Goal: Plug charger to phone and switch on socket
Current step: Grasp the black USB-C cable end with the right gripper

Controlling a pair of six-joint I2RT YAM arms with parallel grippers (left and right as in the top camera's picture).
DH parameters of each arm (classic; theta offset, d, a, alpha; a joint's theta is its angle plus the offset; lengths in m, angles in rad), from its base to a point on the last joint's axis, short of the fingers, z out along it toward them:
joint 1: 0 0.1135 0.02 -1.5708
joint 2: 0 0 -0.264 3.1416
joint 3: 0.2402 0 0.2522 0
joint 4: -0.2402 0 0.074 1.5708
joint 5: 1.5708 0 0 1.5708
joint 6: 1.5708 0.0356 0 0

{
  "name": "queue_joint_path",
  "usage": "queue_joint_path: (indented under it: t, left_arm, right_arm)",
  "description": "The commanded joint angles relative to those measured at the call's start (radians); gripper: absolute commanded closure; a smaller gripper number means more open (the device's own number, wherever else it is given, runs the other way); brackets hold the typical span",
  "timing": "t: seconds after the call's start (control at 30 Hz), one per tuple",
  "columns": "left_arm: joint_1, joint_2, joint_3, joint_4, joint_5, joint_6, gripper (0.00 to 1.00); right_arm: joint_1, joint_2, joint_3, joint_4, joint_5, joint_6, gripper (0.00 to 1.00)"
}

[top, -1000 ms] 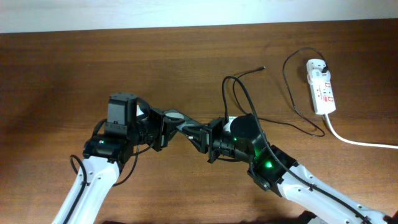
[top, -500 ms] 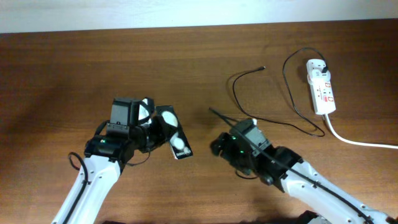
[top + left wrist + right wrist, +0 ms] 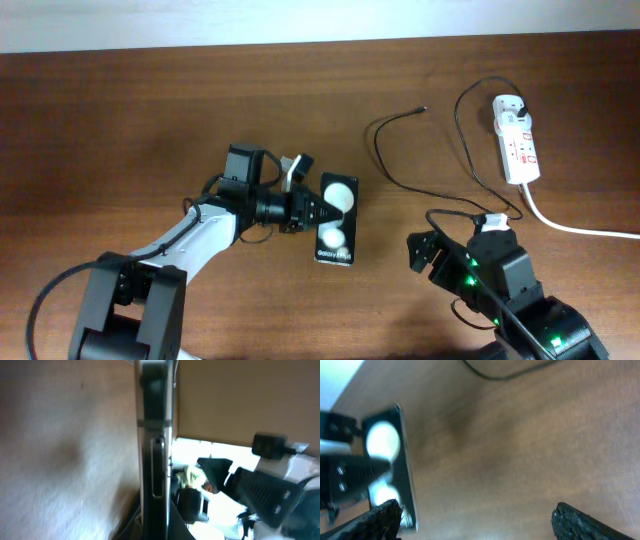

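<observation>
The phone [image 3: 337, 222], black with two white round spots, is held face up in the air above the table's middle. My left gripper [image 3: 320, 212] is shut on its left long edge. In the left wrist view the phone [image 3: 155, 435] appears edge-on, running up from between the fingers [image 3: 172, 522]. My right gripper [image 3: 421, 251] stands wide open to the phone's right, apart from it; its fingers [image 3: 376, 519] hold nothing, and the phone [image 3: 390, 455] shows at left. The charger [image 3: 381, 150] loops across the table, its tip [image 3: 423, 109] lying free at the back. The socket [image 3: 516, 138] lies at the far right.
A thick white cord [image 3: 570, 226] runs from the socket off the right edge. The thin black cable [image 3: 505, 372] lies on the wood between my right arm [image 3: 520, 300] and the socket. The table's back edge meets a white wall [image 3: 300, 20].
The right gripper has opened, let go of the phone and pulled back to the right. The left gripper has carried the phone rightward and turned it face up.
</observation>
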Motion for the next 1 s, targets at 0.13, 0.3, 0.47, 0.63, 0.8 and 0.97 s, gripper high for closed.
queue_joint_path:
  t: [0.13,0.3,0.47,0.63,0.8,0.97]
  left_arm:
    - [0.015,-0.002,0.006,-0.195,-0.082,0.249,1.00]
    - [0.015,-0.002,0.006,-0.281,-0.290,0.250,1.00]
    - [0.015,-0.002,0.006,-0.291,-0.371,0.249,1.00]
    - [0.015,-0.002,0.006,-0.292,-0.370,0.249,1.00]
    - [0.015,-0.002,0.006,-0.291,-0.371,0.249,1.00]
    - [0.015,-0.002,0.006,-0.292,-0.371,0.249,1.00]
  right_arm:
    - [-0.005,0.568,0.485,-0.156,0.128,-0.120,0.02]
    - [-0.097,1.089,0.991,-0.271,0.146,-0.172,0.05]
    - [-0.291,1.348,1.065,-0.018,0.114,-0.180,0.06]
    - [-0.323,1.558,1.065,0.206,-0.030,-0.225,0.16]
    - [-0.322,1.692,1.065,0.295,-0.095,-0.221,0.33]
    - [-0.323,1.712,1.065,0.367,-0.187,-0.221,0.58]
